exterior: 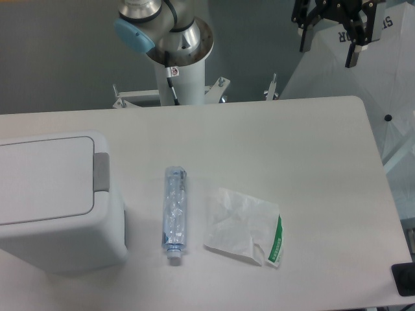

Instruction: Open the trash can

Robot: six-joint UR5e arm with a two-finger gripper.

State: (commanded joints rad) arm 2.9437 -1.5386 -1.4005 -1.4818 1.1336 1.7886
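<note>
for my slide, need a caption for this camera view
Open gripper raised far from closed white trash can; plastic bottle and wrapper on table.

The bin (pixel 58 201) at the left of the frame is cut by the left edge, so its left side does not show; its lid hides the inside. The end effector (pixel 334 39) at the upper right is cut by the top edge: only the dark fingers reach into the frame, and the wrist above them is out of view. The arm's base (pixel 170 32) at upper centre is likewise cut by the top edge. A small dark object (pixel 405 280) at the lower right is cut by the right edge and cannot be identified. The tabletop (pixel 311 168) runs past the bottom edge. The print on the wrapper's (pixel 243 223) green strip is too small to read.
</note>
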